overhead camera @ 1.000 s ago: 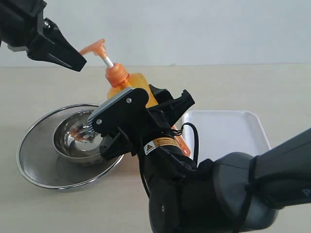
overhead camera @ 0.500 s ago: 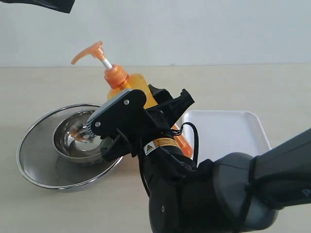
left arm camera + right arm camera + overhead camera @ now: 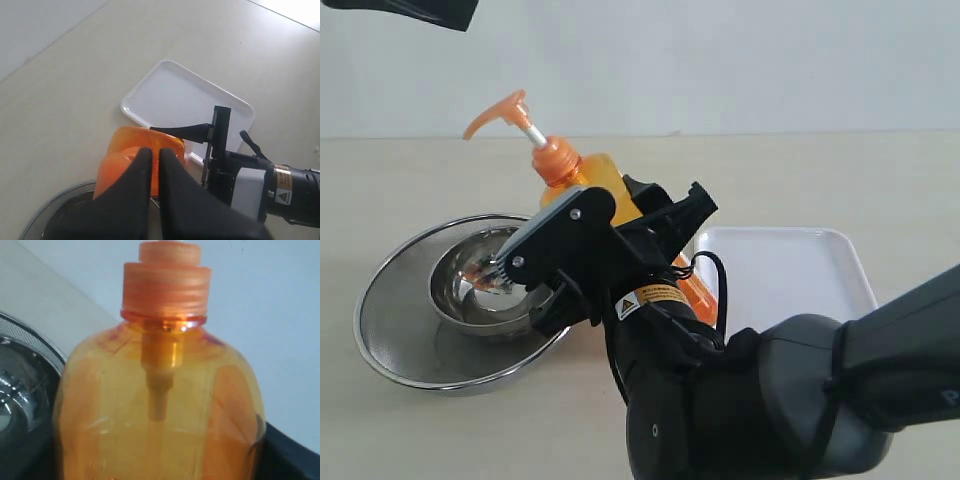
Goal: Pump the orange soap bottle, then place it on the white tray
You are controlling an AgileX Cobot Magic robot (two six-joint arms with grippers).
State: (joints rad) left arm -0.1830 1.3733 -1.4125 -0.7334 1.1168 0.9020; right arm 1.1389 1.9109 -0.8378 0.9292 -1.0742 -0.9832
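Soap bottle (image 3: 605, 180): translucent orange plastic, ribbed collar, white stem, tilted mid-frame. Right gripper (image 3: 620, 218) jaws clamp its body; left gripper (image 3: 156, 153) jaws pressed together.

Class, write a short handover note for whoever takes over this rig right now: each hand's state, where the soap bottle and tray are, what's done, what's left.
Left hand: shut, empty, raised above the bottle.
Right hand: shut on the orange soap bottle, holding it tilted beside the steel bowls.
White tray: bare, on the right in the exterior view.
Done: bottle gripped. The pump head is up and untouched; whether it was pumped cannot be told.
Left: pump if needed, then set the bottle on the tray.
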